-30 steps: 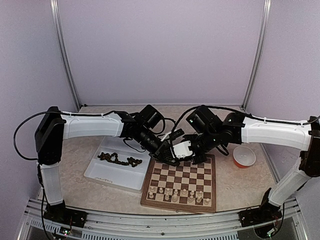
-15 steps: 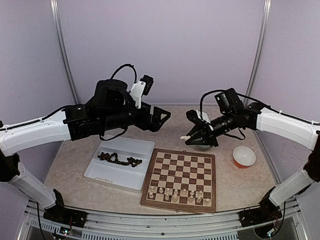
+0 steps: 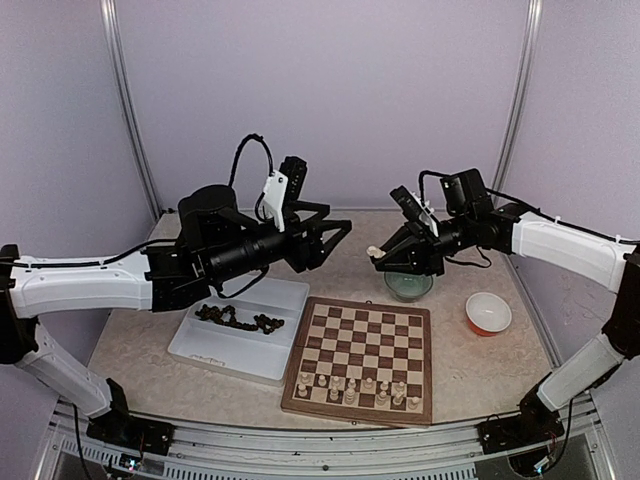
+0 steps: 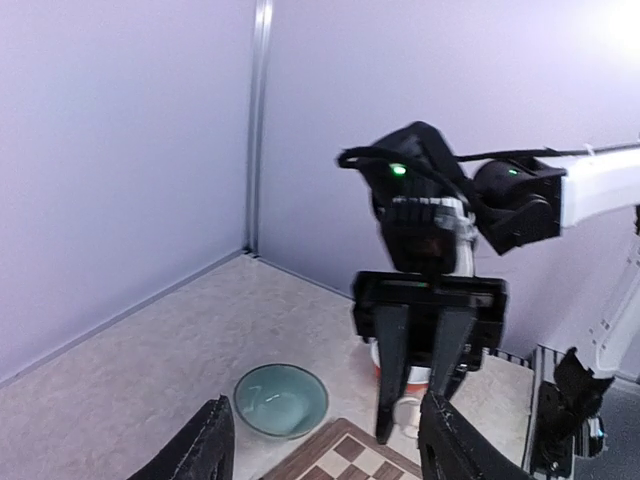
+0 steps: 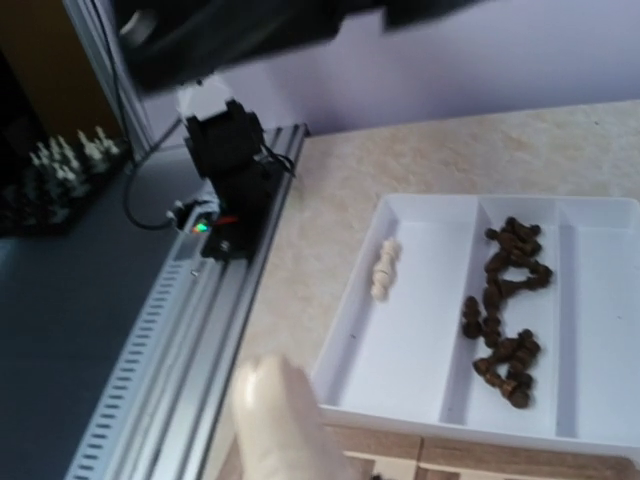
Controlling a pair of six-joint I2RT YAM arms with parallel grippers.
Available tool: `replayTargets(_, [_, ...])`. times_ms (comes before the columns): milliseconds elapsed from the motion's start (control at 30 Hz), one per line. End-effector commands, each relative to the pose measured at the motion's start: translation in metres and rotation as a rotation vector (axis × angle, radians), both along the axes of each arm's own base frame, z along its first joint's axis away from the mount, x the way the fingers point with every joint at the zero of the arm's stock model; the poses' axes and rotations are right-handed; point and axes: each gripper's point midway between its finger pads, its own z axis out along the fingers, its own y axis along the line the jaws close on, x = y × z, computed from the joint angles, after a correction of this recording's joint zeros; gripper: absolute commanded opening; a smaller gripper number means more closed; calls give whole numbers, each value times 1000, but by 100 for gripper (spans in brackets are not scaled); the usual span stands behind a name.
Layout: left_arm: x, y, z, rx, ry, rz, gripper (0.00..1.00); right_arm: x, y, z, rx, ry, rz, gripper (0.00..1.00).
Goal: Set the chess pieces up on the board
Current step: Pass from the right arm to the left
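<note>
Tray (image 3: 212, 350), white and divided, lies at the left of the surface (image 3: 470, 372), just beside the board; one compartment holds a heap of dark chess pieces (image 3: 238, 319), and the right wrist view shows a lone cream piece (image 5: 384, 268) lying on its side in the end compartment. Left end effector (image 3: 335, 243) hangs high above the tray's far edge, fingers spread with nothing between them. Board (image 3: 365, 340) sits at the near centre; cream-white pieces (image 3: 352, 388) stand on its two nearest rows, with some squares there open, and the remaining rows are bare. Right end effector (image 3: 381, 258) is raised beyond the board's far edge, above a teal bowl (image 3: 408, 287), its fingers pressed together on a cream-white chess piece (image 3: 373, 252) that projects from the tips; its type cannot be told. An orange bowl (image 3: 488, 313) stands further right. The step in hand appears to be handover of the held piece to the left end effector. Recommended procedure for placing it afterwards: bring it over an open square in the near rows, come down vertically to clear the neighbouring pieces, keep the base level, seat it at the square's centre, and part the fingers only once the base rests flat. Hold the other arm well apart from the board during the descent.
</note>
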Motion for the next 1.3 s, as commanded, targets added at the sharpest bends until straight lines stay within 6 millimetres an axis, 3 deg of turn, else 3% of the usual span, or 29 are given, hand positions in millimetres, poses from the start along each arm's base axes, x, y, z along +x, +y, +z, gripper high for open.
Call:
replayTargets(0, [-39, -33, 15, 0, -14, -315, 59, -4, -2, 6, 47, 53, 51, 2])
replayTargets(233, [-38, -77, -37, 135, 169, -451, 38, -6, -3, 6, 49, 47, 54, 2])
replayTargets(367, [-31, -85, -53, 168, 200, -432, 29, -7, -4, 7, 51, 39, 55, 3])
replayTargets(633, [-34, -79, -52, 172, 201, -415, 21, -6, -4, 5, 50, 43, 56, 3])
replayTargets(767, [-37, -66, -48, 179, 186, -373, 28, -6, -4, 3, 47, 43, 54, 3])
replayTargets(933, [-40, -55, -40, 168, 181, -357, 27, -4, -3, 0, 43, 50, 55, 3])
replayTargets(1033, [-43, -55, -39, 162, 179, -367, 25, -3, -3, -1, 41, 55, 55, 3])
replayTargets(1267, [-39, -65, -38, 168, 176, -377, 34, -3, -3, -2, 39, 52, 53, 4])
